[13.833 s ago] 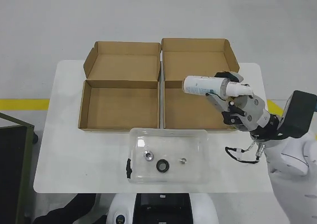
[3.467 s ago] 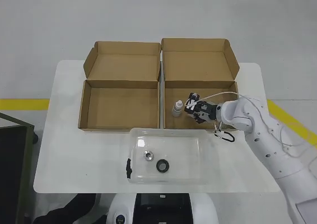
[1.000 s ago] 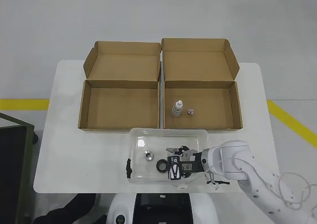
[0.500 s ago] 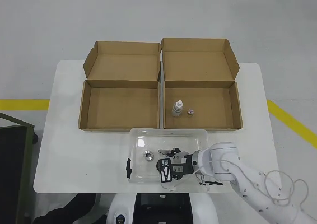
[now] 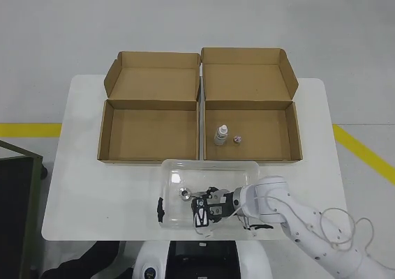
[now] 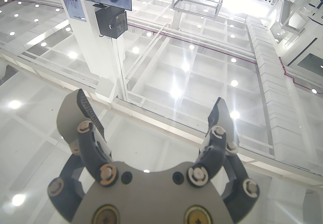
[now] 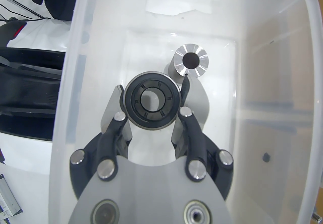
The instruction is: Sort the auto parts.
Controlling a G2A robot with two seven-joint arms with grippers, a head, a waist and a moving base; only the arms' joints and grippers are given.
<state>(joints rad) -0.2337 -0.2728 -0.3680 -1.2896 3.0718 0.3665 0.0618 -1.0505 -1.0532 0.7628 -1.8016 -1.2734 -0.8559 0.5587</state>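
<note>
Between R end effector point(image 7: 152, 85) fingers point(image 7: 185, 88): black bearing point(image 7: 133, 102).

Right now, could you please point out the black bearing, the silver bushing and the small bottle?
black bearing point(image 7: 151, 119): right wrist view, ring face beside the bore.
silver bushing point(image 7: 203, 59): right wrist view, shiny end face.
small bottle point(image 5: 220, 135): top view, its body.
</note>
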